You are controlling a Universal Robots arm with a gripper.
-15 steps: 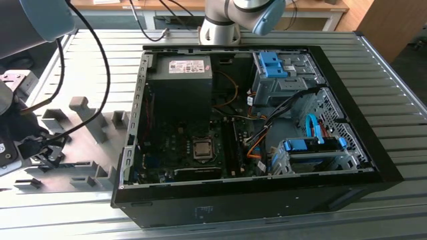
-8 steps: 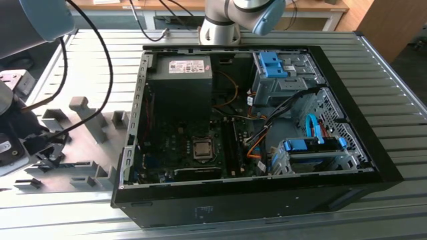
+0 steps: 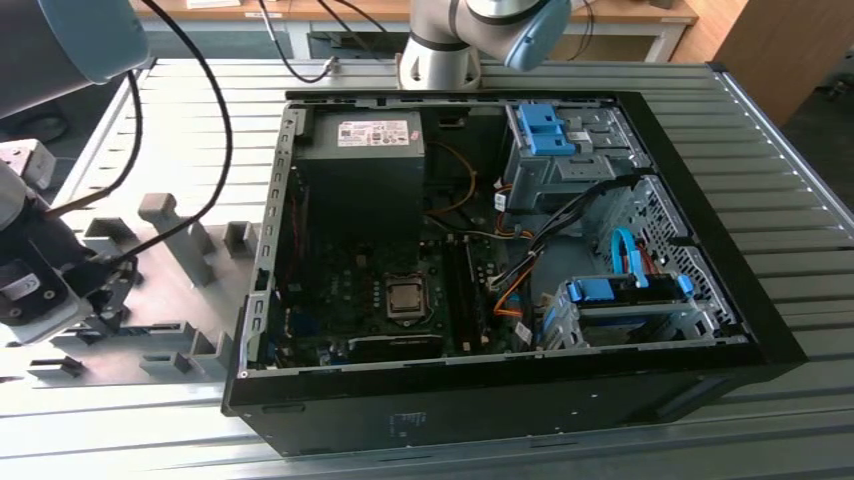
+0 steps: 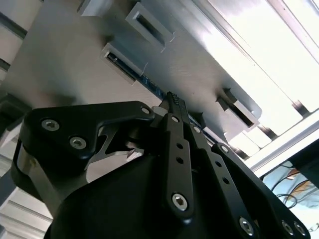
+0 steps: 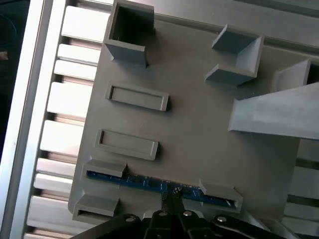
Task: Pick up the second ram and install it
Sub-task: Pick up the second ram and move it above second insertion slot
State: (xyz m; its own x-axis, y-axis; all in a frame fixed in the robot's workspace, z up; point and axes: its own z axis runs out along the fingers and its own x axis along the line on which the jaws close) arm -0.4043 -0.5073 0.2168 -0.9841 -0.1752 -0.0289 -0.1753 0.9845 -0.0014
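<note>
First wrist view: the second ram (image 5: 144,182) stands on edge on the grey fixture plate (image 5: 199,129), each end tucked into a grey holder block (image 5: 219,189) (blue board edge showing between them). My gripper (image 5: 170,195) is right at the stick's upper edge, about mid-length. Second wrist view agrees: gripper (image 4: 172,99) meets the second ram (image 4: 151,85) near a slotted block (image 4: 122,62). Can't tell whether I'm clamped on it or only touching it; the stick sits in its holders. Two raised rectangular slot frames (image 5: 137,97) lie on the plate alongside the ram, apart from it. Exterior view: the plate (image 3: 160,270) lies on the slatted metal table (image 3: 747,130) at the exterior view's left, just beside the open PC case (image 3: 747,330); my arm (image 3: 34,270) is over the plate there. The ram is well apart from the motherboard (image 3: 360,300) inside the case. Blue drive brackets (image 3: 541,130) sit at the case's side toward the exterior view's right.
</note>
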